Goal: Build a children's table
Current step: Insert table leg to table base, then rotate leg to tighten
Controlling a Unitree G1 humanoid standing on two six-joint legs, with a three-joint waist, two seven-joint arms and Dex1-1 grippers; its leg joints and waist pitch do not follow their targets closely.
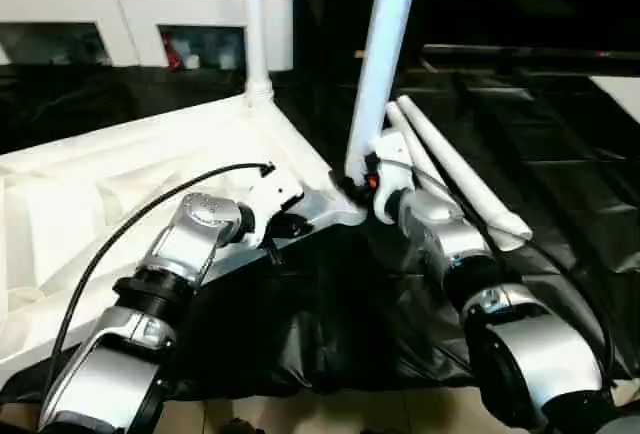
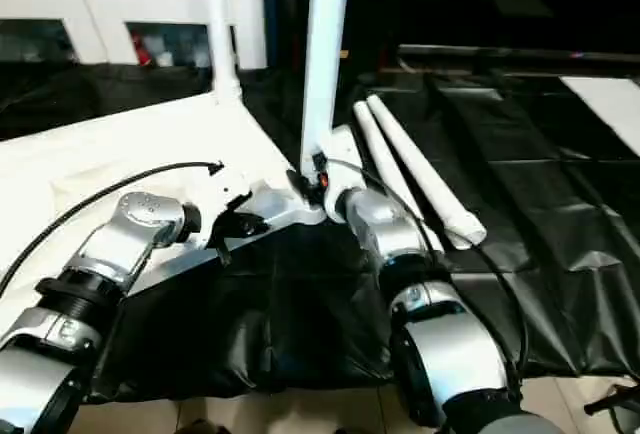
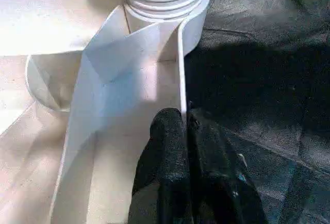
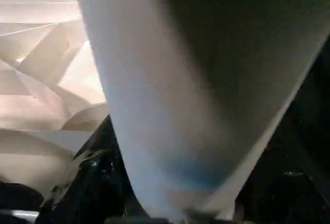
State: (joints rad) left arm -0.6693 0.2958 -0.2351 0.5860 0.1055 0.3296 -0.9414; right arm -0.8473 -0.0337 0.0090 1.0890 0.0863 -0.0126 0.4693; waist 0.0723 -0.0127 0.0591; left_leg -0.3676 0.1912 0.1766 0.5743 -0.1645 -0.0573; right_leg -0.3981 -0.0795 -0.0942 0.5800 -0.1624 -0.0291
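The white tabletop lies underside up on black sheeting, with one leg standing in its far corner socket. A second leg stands tilted at the near corner, the right pincer around its base; how firmly it grips I cannot tell. The left pincer is pinched closed on the tabletop's edge rib. Two loose legs lie just beside the right arm. A white cabinet stands behind.
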